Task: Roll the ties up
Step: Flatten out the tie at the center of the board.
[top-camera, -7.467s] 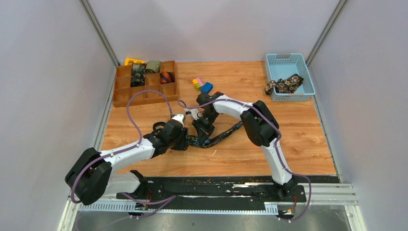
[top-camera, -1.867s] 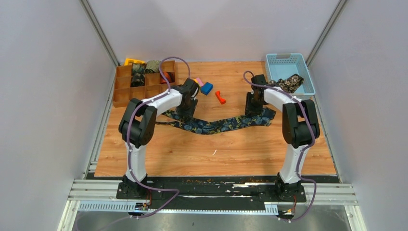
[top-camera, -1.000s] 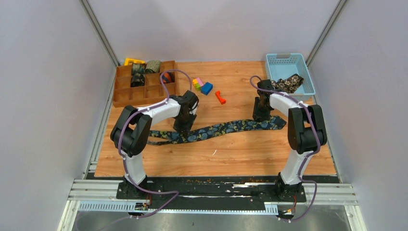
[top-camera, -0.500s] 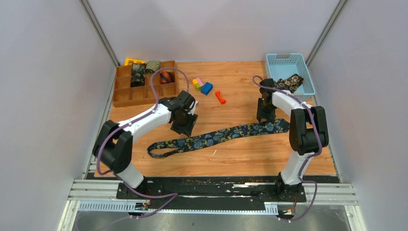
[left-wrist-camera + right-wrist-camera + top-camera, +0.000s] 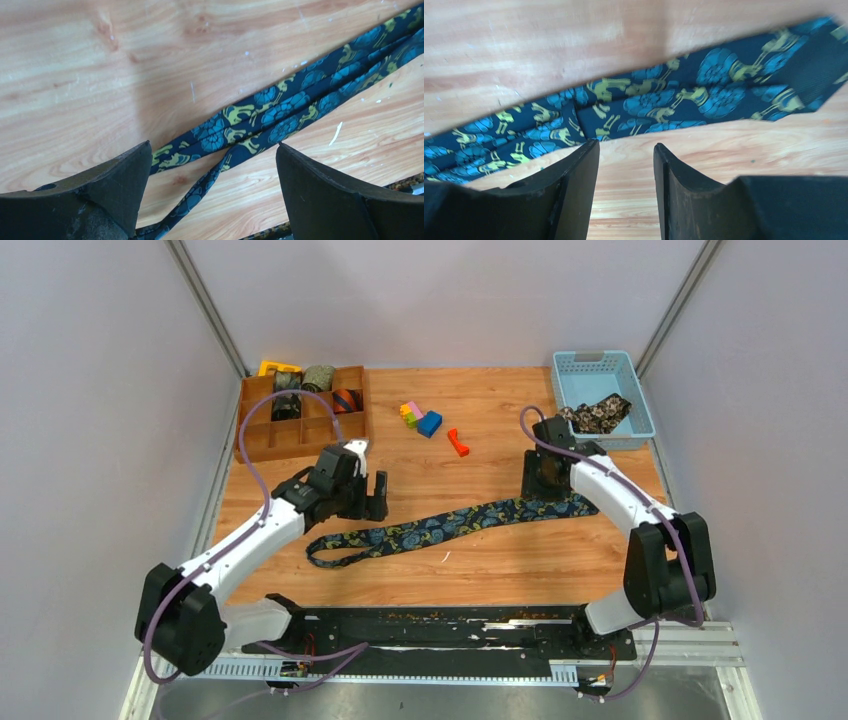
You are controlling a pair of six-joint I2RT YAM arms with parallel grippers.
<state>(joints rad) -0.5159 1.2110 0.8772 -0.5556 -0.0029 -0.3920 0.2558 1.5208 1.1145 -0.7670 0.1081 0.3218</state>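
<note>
A navy tie with gold animals and teal flowers (image 5: 450,523) lies stretched out on the wooden table, folded double, its loop at the left and its wide pointed end at the right. My left gripper (image 5: 377,496) hovers just above the loop end, wide open and empty; in the left wrist view the tie (image 5: 260,107) runs across the table beyond the left gripper (image 5: 213,146). My right gripper (image 5: 538,480) stands open over the wide end, and nothing sits between its fingers in the right wrist view (image 5: 627,144), where the tie (image 5: 664,100) lies ahead of them.
A wooden compartment box (image 5: 262,441) at the back left holds several rolled ties (image 5: 318,377). A blue basket (image 5: 634,390) at the back right holds a black-tan floral tie (image 5: 592,416). Coloured blocks (image 5: 421,417) and a red piece (image 5: 458,442) lie at the back middle.
Both grippers have let go of the tie, which now lies flat, stretched out to left and right. The left arm has risen and opened wide; the right gripper has opened further.
</note>
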